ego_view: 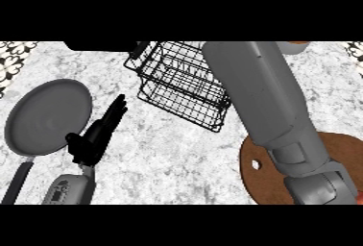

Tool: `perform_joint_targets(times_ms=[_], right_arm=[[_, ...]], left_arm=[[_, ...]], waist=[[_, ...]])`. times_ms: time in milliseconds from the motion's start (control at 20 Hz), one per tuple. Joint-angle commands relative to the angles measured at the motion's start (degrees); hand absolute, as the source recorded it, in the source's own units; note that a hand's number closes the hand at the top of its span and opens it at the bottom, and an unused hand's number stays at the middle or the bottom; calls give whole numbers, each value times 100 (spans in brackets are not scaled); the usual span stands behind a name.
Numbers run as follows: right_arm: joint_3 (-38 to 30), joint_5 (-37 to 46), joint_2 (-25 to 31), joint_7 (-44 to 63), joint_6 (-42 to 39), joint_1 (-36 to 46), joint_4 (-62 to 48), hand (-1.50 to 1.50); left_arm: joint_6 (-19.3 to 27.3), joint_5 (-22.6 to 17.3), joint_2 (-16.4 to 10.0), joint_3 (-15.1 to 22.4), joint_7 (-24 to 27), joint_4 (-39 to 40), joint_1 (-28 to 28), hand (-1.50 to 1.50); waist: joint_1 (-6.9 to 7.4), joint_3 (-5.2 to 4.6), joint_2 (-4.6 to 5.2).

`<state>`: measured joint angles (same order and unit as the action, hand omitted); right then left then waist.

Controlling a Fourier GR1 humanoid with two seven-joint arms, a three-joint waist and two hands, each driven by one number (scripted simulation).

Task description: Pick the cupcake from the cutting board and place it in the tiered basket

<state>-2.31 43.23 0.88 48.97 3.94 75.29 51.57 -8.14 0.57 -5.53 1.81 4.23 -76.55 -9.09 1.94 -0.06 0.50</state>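
- Across the full frame ran a marbled counter (177, 158), everything else sitting on it.
- Right of centre, the right forearm (259, 91) crossed from the top edge down to the lower right corner. It ran out of frame at the wrist, so the right hand was not in view and I couldn't tell its state.
- Left side: a grey pan (50, 117), handle running to the lower left corner.
- Upper centre: the black wire tiered basket (186, 89), partly behind the forearm, nothing visible in its tiers.
- Lower right: the round brown cutting board (266, 185), with a hole (255, 164) near its left rim. It was largely covered by the forearm and cut off by the frame edge.
- Left of centre, just beside the pan: the left hand (96, 137), fingers straight and pressed together, pointing to the upper right, holding nothing.
- The cupcake wasn't clearly visible. A reddish sliver (359, 194) at the right edge, low down, might have been it, but I couldn't confirm. My guess was that it sat on the hidden part of the board.
- Handling call: light, soft on top, easily crushed. I'd take it low around the wrapper from the sides, keep it upright, and stay off the frosting.
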Motion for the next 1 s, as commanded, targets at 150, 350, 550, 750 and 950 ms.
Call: perform_joint_targets(times_ms=[150, 350, 550, 750, 950], right_arm=[[-176, -726, -86, -518, 956, 679, -1450, 150], [-210, -1316, -87, -736, 1191, 837, -1854, 150], [-733, -2121, -88, -109, 1459, 774, -2118, 150], [-952, -2686, -88, -463, 1586, 679, -2073, -150], [-436, -2940, -88, -371, 2375, 867, -1986, -150]], left_arm=[[157, 261, 273, 331, 86, -76, 177, 0], [-150, -33, -21, -19, 88, 104, -42, 0], [-45, 46, 109, 137, -44, -112, 65, 0], [37, 77, 113, 145, -123, -360, 220, 0], [-17, 68, 65, 51, 57, -126, 186, 0]], waist=[[90, -1, 17], [78, -1, 10], [182, 0, 11], [63, 6, -14], [-17, 1, -33]])
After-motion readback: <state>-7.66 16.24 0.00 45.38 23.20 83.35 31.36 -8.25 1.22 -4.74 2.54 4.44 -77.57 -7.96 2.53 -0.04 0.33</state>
